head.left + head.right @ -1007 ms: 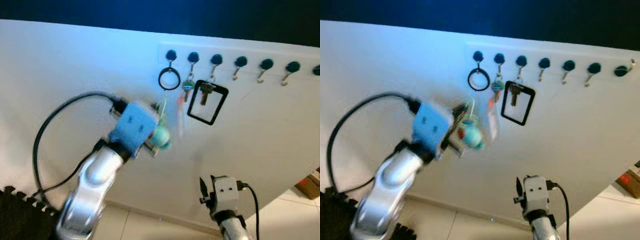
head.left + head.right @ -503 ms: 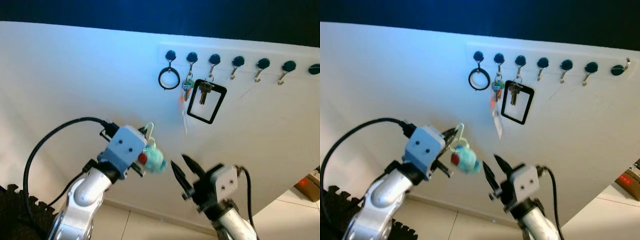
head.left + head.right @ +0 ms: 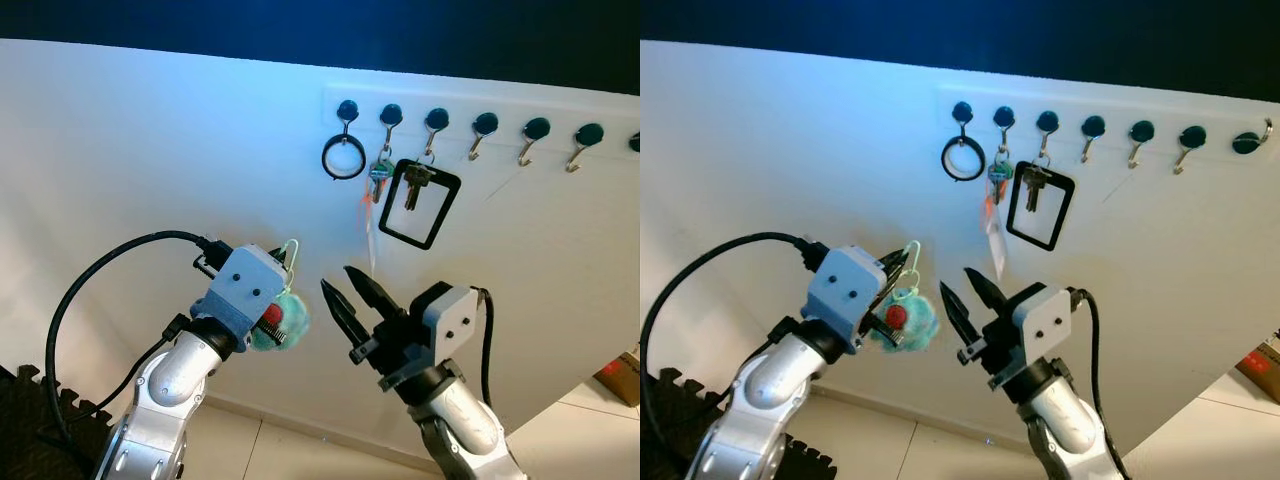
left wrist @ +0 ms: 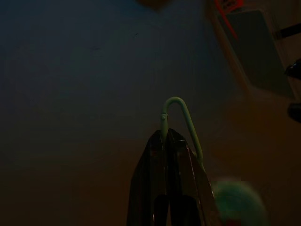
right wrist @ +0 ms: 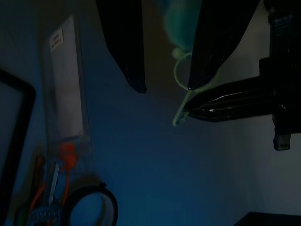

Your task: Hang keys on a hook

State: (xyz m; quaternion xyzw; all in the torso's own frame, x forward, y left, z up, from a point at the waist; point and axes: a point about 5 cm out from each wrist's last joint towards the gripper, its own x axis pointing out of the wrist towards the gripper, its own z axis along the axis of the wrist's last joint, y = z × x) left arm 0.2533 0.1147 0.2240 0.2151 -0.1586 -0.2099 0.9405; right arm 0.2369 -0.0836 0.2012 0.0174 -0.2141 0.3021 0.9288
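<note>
You are facing a plain white wall (image 3: 150, 130) that is sloping across the tilted head views, with a dark band above it, pale floor tiles (image 3: 300, 450) along its foot, a black foam mat (image 3: 25, 420) at the lower left and a cardboard box (image 3: 622, 372) at the far right edge. A white rail of dark-knobbed hooks (image 3: 486, 124) is running along the upper wall; the leftmost hook is carrying a black ring (image 3: 343, 160), the next a bunch of keys with an orange strap and clear tag (image 3: 374, 195), the third a key inside a black rectangular frame (image 3: 418, 205), and the hooks further right are standing bare. Your left gripper (image 4: 165, 141) is hovering low before the wall, well below the rail, its fingers pinched together on the pale green carabiner (image 4: 181, 117) of the task keychain, whose fuzzy teal pompom (image 3: 280, 318) with a red spot is dangling just beneath. Your right gripper (image 3: 345, 290) is sitting just beside it, pointing up and to the left, past the pompom, its two black fingers spread apart and gripping nothing.
</note>
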